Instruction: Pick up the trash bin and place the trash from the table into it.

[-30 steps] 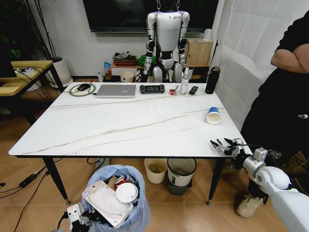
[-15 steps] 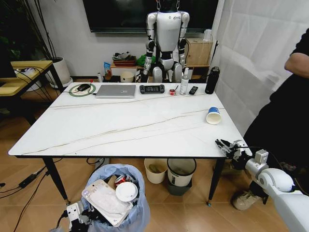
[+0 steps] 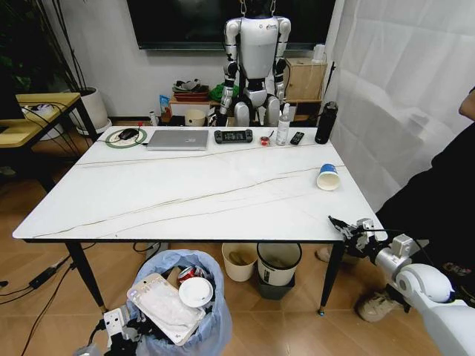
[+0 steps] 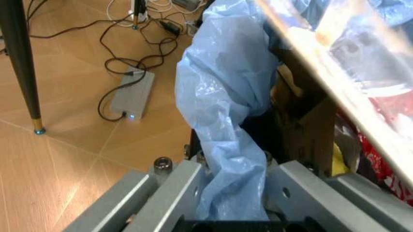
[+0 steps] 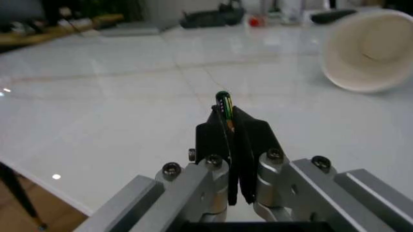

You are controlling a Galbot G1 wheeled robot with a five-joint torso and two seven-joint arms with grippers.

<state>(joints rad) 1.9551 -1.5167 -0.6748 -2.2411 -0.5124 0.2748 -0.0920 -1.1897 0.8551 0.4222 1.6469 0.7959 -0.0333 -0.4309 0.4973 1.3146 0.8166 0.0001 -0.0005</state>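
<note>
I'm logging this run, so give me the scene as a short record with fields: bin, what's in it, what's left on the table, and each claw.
trash bin: held up off the floor in front of the table's near edge, blue bag bulging over its rim
in the bin: flat white pouch, white lid, red can
trash on table: blue paper cup lying on its side near the right edge
left claw: shut on the bag
right claw: shut, at the table's near right corner, short of the cup
</note>
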